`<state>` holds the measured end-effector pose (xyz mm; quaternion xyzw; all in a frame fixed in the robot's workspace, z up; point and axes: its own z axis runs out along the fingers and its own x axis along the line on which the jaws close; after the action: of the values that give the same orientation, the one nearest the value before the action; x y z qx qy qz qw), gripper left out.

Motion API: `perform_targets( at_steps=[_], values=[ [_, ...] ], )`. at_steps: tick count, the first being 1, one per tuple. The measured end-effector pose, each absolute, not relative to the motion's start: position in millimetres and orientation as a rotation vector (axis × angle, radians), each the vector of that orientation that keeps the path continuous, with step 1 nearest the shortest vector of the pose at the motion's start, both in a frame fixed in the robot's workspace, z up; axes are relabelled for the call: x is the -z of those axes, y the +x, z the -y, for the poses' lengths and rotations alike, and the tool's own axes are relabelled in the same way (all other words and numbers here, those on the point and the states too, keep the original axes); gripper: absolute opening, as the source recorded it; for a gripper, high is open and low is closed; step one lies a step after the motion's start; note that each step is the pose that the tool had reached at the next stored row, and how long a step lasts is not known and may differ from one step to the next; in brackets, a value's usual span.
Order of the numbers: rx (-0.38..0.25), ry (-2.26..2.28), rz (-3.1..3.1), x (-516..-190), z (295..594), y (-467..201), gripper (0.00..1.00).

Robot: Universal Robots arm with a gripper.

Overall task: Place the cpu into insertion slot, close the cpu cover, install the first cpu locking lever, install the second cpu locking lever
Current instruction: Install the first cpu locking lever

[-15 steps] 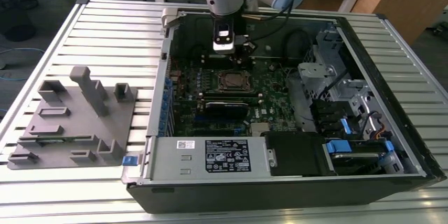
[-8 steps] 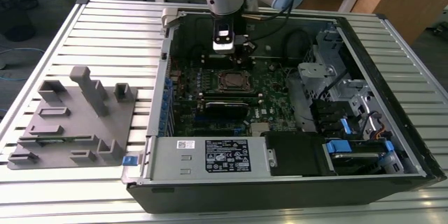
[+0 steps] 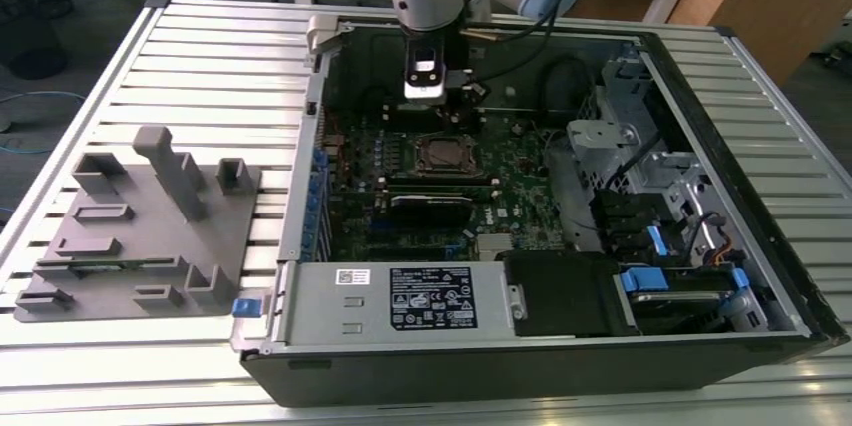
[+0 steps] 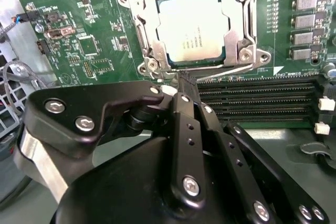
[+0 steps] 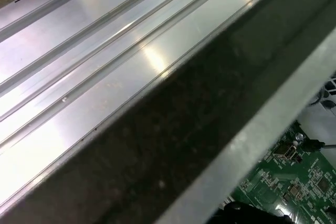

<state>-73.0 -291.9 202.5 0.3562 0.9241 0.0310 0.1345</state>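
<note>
Just beyond the jaw tips, a small flat square chip with a dull silver-grey metal top (image 4: 192, 27) was shown seated by the second wrist view, with a thin silvery square frame plate (image 4: 240, 22) laid around its edges. In the exterior view the silvery-rimmed square socket (image 3: 440, 153) was seen near the jaws of the black gripper (image 3: 433, 99), its centre too dark to be read. The jaws were drawn together on nothing. The frame plate was fastened by screws at its corners and a latch lever along its side. By the first wrist view a ribbed aluminium table (image 5: 105, 51) and a corner of green circuit board (image 5: 299, 182) were caught.
</note>
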Motion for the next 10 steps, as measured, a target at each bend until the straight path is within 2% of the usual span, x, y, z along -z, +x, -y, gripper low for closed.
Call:
perform_targets(
  at_steps=[10],
  values=[
    [-0.094, 1.038, -2.677, -208.6, 294.1, -73.0, 0.11]
  ],
)
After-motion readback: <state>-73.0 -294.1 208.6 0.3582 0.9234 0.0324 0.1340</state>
